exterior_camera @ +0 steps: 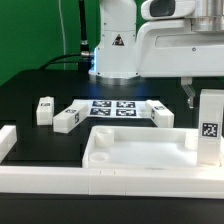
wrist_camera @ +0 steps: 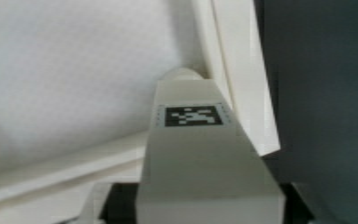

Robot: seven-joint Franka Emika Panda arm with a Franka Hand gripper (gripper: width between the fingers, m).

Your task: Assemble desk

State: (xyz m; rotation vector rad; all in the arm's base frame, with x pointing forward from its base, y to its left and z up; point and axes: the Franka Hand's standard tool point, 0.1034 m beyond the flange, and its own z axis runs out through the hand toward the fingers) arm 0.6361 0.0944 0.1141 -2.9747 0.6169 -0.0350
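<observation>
My gripper (wrist_camera: 204, 202) is partly closed on one leg (exterior_camera: 208, 125), clamping its upper end; the leg hangs upright, its tag facing the exterior camera. The tabletop (exterior_camera: 135, 150) lies near centre, along the near rail (exterior_camera: 100, 182); the held leg stands at its near right corner, inside the rim (exterior_camera: 191, 141); I cannot tell whether they touch. Three loose legs (exterior_camera: 66, 118) lie beyond the tabletop, two left and one right of the marker board (exterior_camera: 112, 107).

My worry is alignment. In the wrist view the leg's end is at the round seat inside the corner, and the leg hides the mating spot. If I press down off-centre, I judge the leg could land on the rim and tilt in the jaws. With the grip at one end, a sideways load could pivot it, and smooth plastic could let it slip. A skewed push could also shove the tabletop left, off its place against the rail.
</observation>
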